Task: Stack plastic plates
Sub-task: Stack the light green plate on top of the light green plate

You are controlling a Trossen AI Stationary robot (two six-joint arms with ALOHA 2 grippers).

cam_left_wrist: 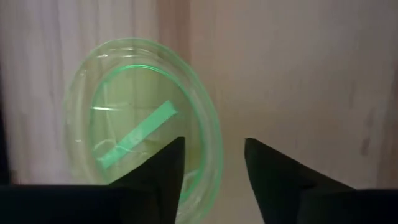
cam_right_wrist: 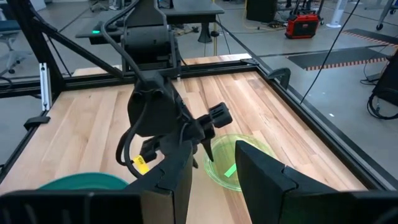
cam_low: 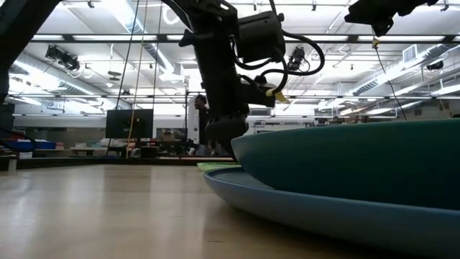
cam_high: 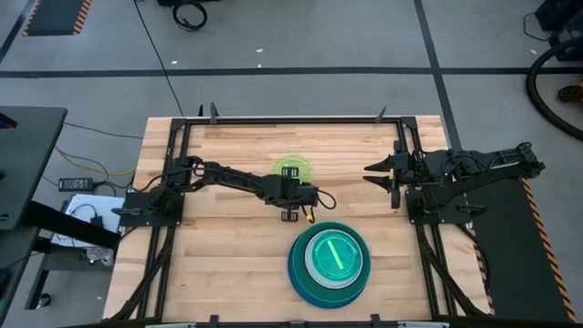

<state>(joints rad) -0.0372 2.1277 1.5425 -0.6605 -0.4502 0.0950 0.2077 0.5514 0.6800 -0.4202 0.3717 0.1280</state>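
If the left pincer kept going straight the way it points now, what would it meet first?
Most likely the lime plate lying alone on the table. The left pincer is open, pointing down over that plate's edge; one finger would touch the rim first, though the remaining height is unclear.

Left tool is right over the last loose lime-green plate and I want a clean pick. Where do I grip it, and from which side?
Take the lime-green plate by its raised rim, on the edge nearest the left tool, coming down from above. It lies flat on the table, so only the rim gives the open fingers something to straddle. The right tool waits at the table's right side.
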